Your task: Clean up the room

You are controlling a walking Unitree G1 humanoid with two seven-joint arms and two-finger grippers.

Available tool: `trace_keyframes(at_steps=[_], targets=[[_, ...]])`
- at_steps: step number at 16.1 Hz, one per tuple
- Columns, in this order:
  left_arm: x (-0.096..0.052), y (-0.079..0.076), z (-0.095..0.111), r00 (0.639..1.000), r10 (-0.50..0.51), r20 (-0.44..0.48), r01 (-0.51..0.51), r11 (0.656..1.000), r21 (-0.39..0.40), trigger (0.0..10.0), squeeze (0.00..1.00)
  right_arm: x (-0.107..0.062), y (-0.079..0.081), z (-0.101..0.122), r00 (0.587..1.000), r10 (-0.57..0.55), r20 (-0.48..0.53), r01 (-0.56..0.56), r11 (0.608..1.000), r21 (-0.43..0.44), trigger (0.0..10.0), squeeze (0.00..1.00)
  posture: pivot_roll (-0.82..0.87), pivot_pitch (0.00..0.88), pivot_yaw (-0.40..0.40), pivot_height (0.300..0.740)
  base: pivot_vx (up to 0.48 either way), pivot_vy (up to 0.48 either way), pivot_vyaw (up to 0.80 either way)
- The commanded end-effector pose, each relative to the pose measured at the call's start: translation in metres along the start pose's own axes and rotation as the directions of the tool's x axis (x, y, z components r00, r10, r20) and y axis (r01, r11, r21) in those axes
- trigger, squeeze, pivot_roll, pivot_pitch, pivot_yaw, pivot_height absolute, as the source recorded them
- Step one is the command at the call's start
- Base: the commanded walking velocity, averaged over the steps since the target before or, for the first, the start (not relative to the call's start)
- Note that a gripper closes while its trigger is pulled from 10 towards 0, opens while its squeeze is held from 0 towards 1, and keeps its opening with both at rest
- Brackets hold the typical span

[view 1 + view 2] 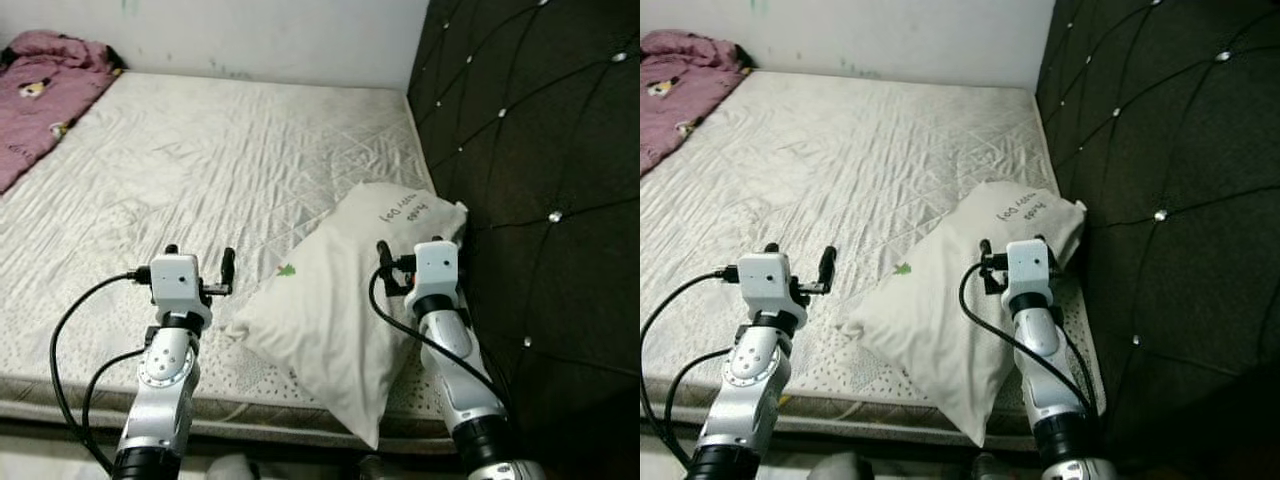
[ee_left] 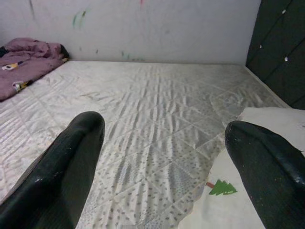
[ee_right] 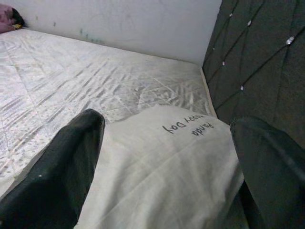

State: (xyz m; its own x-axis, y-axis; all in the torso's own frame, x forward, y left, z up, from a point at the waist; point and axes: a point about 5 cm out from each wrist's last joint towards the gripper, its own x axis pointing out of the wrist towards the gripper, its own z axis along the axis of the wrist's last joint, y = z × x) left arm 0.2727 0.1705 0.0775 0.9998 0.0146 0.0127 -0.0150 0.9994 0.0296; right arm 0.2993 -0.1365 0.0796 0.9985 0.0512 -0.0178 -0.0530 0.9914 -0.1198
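A white pillow (image 1: 335, 310) with a small green tree print and dark lettering lies tilted on the mattress (image 1: 200, 160), close to the headboard, one corner hanging past the bed's front edge. My right gripper (image 3: 162, 162) hovers open just above the pillow's near half, with its fingers (image 3: 66, 162) spread wide and nothing between them. My left gripper (image 1: 200, 258) is open too, over the bare mattress just left of the pillow's edge (image 2: 248, 200), holding nothing.
A dark tufted headboard (image 1: 540, 150) rises along the right side of the bed. A crumpled pink blanket (image 1: 40, 95) lies at the far left corner. A pale wall (image 1: 250, 30) runs behind the bed. The mattress's front edge (image 1: 260, 410) is just below my arms.
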Motion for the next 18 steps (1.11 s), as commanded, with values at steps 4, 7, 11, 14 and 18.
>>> trace_keyframes(at_steps=[4, 7, 11, 14, 18], targets=[[0.0019, -0.0005, -0.0013, 1.000, 0.001, -0.014, -0.001, 1.000, 0.006, 10.0, 0.00, 0.0001, -0.0021, -0.0024, 1.000, 0.003, -0.012, -0.003, 1.000, -0.007, 10.0, 0.00, 0.08, 0.000, -0.014, 0.627, 0.000, 0.000, 0.00], [0.0017, -0.0013, -0.0013, 1.000, 0.005, -0.013, -0.005, 1.000, 0.004, 10.0, 0.00, -0.0001, -0.0025, -0.0026, 1.000, 0.009, -0.013, -0.009, 1.000, -0.010, 10.0, 0.00, 0.08, 0.000, -0.018, 0.602, 0.000, 0.000, 0.00], [0.0010, 0.0007, -0.0023, 0.999, 0.030, -0.020, -0.030, 1.000, -0.004, 10.0, 0.00, -0.0007, -0.0010, -0.0036, 1.000, 0.024, -0.016, -0.024, 0.999, -0.025, 10.0, 0.00, 0.08, 0.000, -0.022, 0.602, 0.000, 0.000, 0.00], [0.0007, 0.0003, -0.0028, 0.999, 0.027, -0.024, -0.027, 1.000, -0.002, 10.0, 0.00, -0.0009, -0.0006, -0.0036, 0.999, 0.031, -0.016, -0.032, 0.999, -0.029, 10.0, 0.00, 0.08, 0.000, -0.022, 0.602, 0.000, 0.000, 0.00], [0.0009, 0.0002, -0.0033, 0.999, 0.025, -0.028, -0.025, 1.000, -0.001, 10.0, 0.00, -0.0006, 0.0003, -0.0037, 0.999, 0.039, -0.016, -0.040, 0.999, -0.026, 10.0, 0.00, 0.08, 0.000, -0.021, 0.592, 0.000, 0.000, 0.00]])
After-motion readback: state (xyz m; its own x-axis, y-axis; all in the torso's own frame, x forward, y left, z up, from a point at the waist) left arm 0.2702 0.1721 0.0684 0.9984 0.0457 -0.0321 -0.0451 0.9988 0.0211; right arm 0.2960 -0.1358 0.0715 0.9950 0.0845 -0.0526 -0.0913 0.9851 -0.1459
